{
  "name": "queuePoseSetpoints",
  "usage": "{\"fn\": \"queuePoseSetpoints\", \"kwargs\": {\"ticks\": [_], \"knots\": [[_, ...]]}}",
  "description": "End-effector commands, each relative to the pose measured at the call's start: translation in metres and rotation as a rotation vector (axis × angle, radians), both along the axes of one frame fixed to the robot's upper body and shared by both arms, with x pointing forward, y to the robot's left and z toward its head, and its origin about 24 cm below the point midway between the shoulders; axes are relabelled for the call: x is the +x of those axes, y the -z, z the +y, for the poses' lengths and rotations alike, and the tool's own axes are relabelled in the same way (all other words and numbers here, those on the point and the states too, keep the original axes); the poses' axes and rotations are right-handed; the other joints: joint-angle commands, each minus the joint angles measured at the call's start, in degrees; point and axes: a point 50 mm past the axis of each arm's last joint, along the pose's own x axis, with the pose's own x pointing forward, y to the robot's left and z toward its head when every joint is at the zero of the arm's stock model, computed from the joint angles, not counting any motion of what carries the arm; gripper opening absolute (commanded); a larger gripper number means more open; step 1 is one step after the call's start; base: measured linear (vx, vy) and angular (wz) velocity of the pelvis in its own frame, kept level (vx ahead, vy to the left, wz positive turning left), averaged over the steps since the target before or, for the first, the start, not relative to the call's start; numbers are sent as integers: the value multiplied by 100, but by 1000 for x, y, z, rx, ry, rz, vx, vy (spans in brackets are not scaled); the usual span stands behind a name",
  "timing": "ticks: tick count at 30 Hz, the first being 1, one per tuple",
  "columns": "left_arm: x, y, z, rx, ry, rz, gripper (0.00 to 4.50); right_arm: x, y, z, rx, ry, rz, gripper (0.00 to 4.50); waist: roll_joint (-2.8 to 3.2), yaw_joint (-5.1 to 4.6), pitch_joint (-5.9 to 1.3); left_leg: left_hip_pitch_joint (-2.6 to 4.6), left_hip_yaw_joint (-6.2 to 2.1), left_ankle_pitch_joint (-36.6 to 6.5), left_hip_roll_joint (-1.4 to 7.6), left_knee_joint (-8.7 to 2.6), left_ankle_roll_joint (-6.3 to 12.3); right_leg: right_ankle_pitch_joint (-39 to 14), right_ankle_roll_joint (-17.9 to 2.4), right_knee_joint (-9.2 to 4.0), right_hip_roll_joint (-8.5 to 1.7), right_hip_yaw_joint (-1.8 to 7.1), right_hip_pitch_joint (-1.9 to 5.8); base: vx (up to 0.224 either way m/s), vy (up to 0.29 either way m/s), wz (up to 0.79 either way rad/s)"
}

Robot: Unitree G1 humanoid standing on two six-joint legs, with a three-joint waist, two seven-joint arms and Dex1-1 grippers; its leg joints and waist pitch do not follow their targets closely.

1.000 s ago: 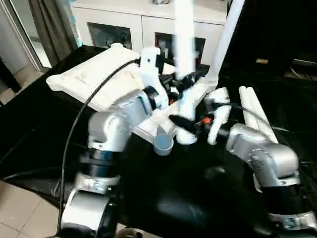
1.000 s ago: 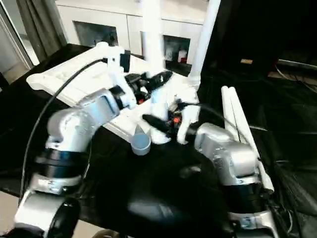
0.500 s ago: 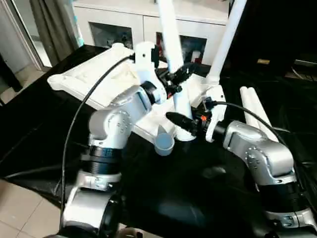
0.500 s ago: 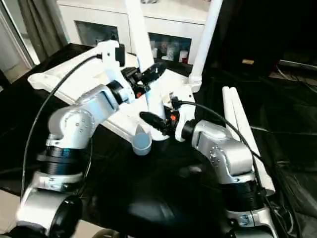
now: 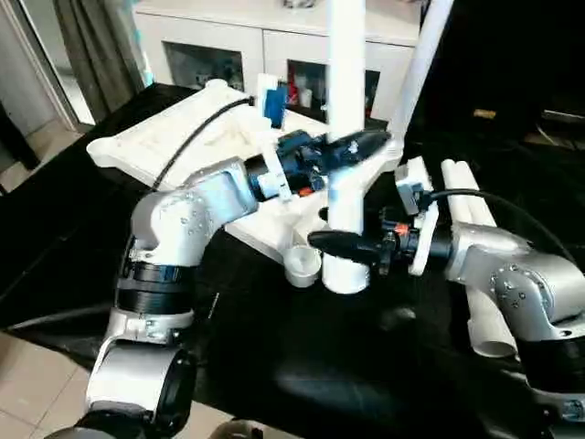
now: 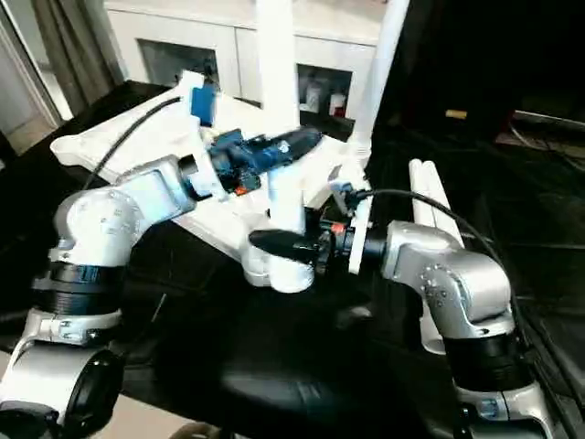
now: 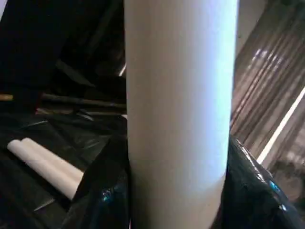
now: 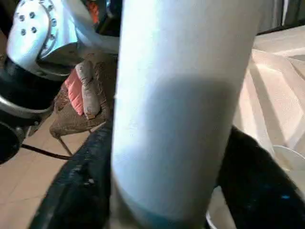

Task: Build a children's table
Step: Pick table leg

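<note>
- I am holding a long white plastic tube leg (image 5: 345,110) upright in front of me, its flared end (image 5: 345,273) hanging in the air just right of the empty socket at the near corner of the white ribbed plastic tabletop (image 5: 183,137)
- My left gripper (image 5: 352,146) is reaching in from nine o'clock, its black fingers (image 7: 102,200) closed on both sides of the tube, partway up the shaft
- My right gripper (image 5: 343,245) is coming in from three o'clock, lower down; its black fingers (image 8: 252,176) are standing on either side of the tube just above the flare
- The tabletop is lying underside up on the black-sheeted table (image 5: 311,366), stretching towards ten o'clock
- A second white tube leg (image 5: 416,73) is standing in the corner at one o'clock
- Two more white tube legs (image 5: 475,229) are lying side by side at three o'clock
- A white cabinet with glass doors (image 5: 228,46) is standing at twelve o'clock
</note>
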Motion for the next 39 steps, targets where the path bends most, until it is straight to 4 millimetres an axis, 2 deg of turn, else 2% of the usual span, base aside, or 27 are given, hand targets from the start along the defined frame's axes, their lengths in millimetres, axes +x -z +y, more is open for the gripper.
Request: {"fn": "queuePoseSetpoints", "kwargs": {"ticks": [1, 7, 8, 9, 11, 13, 17, 18, 21, 24, 30, 31, 33, 36, 37, 39], "knots": [[-10, -25, -3, -111, 93, -81, 188, 2, 10, -1, -57, 33, 35, 255, -108, 11, -446, 82, -209, -201, 525, -357, 360, -903, -1131, -437, -660, 365, 330, 0, 0, 0], [-11, -24, -3, -110, 97, -82, 188, 3, 8, 1, -38, 58, 30, 211, -84, 10, -448, 87, -217, -222, 538, -369, 337, -809, -1138, -431, -651, 367, 326, 0, 0, 0], [-9, -22, -3, -95, 69, -78, 223, 4, 8, 1, -36, 71, 26, 209, -82, 10, -445, 83, -220, -240, 537, -372, 315, -839, -1126, -438, -653, 368, 329, 0, 0, 0], [-9, -22, -3, -95, 69, -78, 223, 4, 8, 1, -36, 71, 26, 209, -84, 10, -447, 87, -219, -253, 537, -374, 305, -853, -1120, -439, -653, 368, 330, 0, 0, 0], [0, -19, -6, -45, -53, -47, 258, 7, 8, 1, -40, 108, 16, 205, -84, 4, -450, 88, -220, -231, 543, -369, 269, -760, -1149, -429, -649, 368, 327, 0, 0, 0], [6, -14, -8, 17, -132, -29, 263, 8, 8, 1, -42, 125, 13, 199, -86, 5, -451, 84, -224, -233, 542, -370, 252, -760, -1143, -436, -650, 370, 333, 0, 0, 0], [21, -4, -9, 142, -336, -9, 287, 15, 12, 2, -75, 188, -5, 197, -113, 2, -453, 74, -226, -212, 522, -367, 254, -834, -964, -451, -642, 370, 355, 0, 0, 0], [23, -3, -10, 133, -368, 7, 262, 17, 13, 3, -80, 206, -8, 197, -111, 2, -454, 76, -223, -197, 524, -368, 260, -836, -962, -455, -648, 372, 352, 0, 0, 0], [25, -2, -12, 110, -396, 38, 246, 19, 13, 6, -79, 216, -12, 197, -123, 4, -469, 60, -224, -57, 523, -352, 327, -585, -1069, -415, -646, 363, 356, 0, 0, 0], [24, -2, -14, 99, -384, 44, 203, 19, 13, 7, -82, 219, -23, 197, -121, 1, -473, 67, -220, -76, 527, -347, 386, -541, -1114, -408, -652, 359, 348, 0, 0, 0], [21, -5, -20, 75, -366, 39, 183, 21, 13, 10, -65, 219, -32, 197, -114, -6, -451, 77, -217, -228, 532, -358, 367, -798, -1100, -445, -651, 362, 335, 0, 0, 0], [21, -5, -20, 75, -366, 37, 183, 20, 12, 11, -54, 214, -23, 232, -115, -8, -450, 79, -217, -232, 530, -359, 371, -804, -1102, -445, -647, 362, 335, 0, 0, 0], [21, -6, -20, 83, -358, 26, 182, 17, 9, 11, -33, 178, -17, 267, -112, -3, -452, 80, -221, -231, 532, -360, 377, -806, -1086, -447, -649, 362, 339, 0, 0, 0], [19, -8, -20, 96, -321, -1, 182, 17, 8, 8, -49, 185, -20, 286, -104, -1, -458, 81, -224, -167, 538, -359, 398, -698, -1079, -428, -643, 362, 329, 0, 0, 0], [13, -11, -20, 107, -238, -42, 182, 18, 9, -1, -77, 202, -21, 299, -127, -5, -457, 80, -218, -152, 533, -360, 411, -693, -1075, -430, -647, 365, 332, 0, 0, 0], [9, -13, -20, 113, -197, -60, 182, 17, 9, -6, -81, 195, -18, 306, -123, 8, -459, 89, -214, -112, 533, -355, 406, -707, -1083, -414, -647, 363, 331, 0, 0, 0]]}}
